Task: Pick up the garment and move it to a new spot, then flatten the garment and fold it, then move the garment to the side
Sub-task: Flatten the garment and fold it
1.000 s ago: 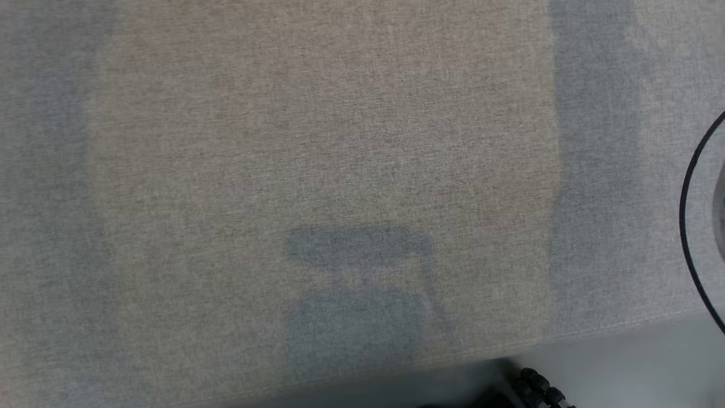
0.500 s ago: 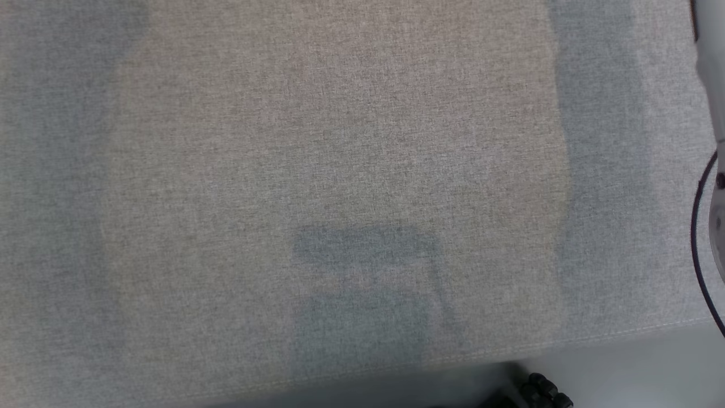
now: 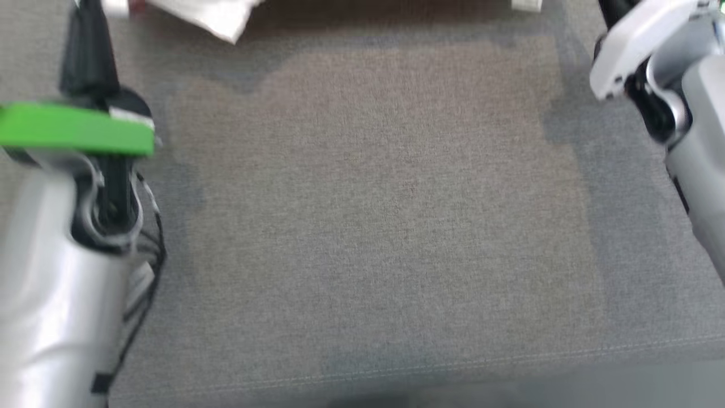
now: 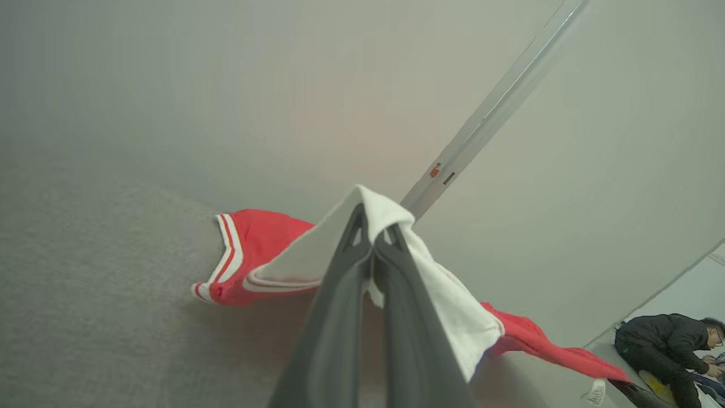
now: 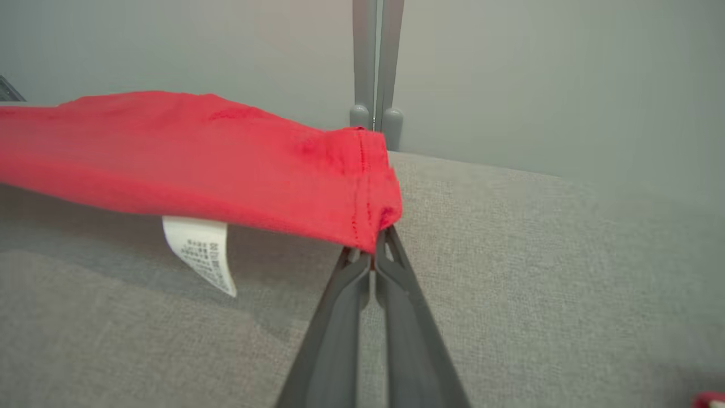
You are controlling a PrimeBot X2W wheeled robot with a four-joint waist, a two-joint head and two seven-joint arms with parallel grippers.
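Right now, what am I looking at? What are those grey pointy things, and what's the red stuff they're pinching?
This is a robot with two arms. One picture comes from a camera on its head, looking down at a grey cloth-covered surface; its left arm shows on one side, its right arm on the other. The other two come from small cameras on the wrists, each looking along that arm's jaws. The grey pointy things are the jaws' long fingers. Both pairs of jaws are squeezed shut on one red and white garment, each pinching a different edge, so it stretches between them. A little white label dangles from it. Far off, a person is in the left wrist picture.
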